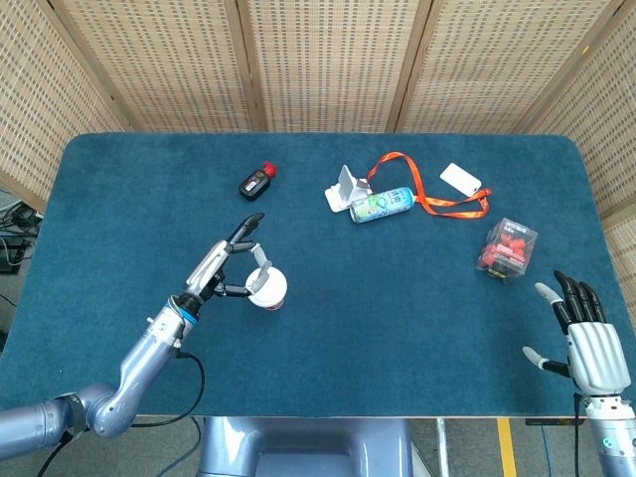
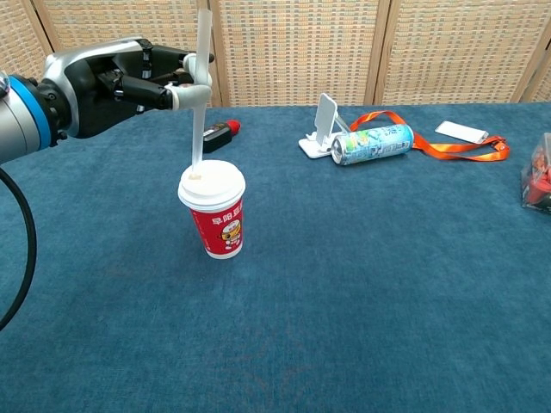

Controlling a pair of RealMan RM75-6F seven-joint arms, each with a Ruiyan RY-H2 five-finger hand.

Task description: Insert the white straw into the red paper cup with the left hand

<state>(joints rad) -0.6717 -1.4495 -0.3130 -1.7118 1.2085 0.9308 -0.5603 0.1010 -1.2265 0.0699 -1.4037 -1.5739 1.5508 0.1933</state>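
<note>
White straw (image 2: pixel 200 95), pinched upright by the left robot hand (image 2: pixel 129 77), tip meeting the red paper cup (image 2: pixel 214 212) lid.

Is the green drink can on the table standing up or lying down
Lying down. The green can rests on its side on the blue table, its round top facing the camera.

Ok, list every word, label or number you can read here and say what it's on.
None can be read.
Red cup: a printed logo with characters, too blurred to read.
Can: patterned label, print too small to read.
Small black bottle: label too small to read.
White card on the orange lanyard: no text shows.
</note>
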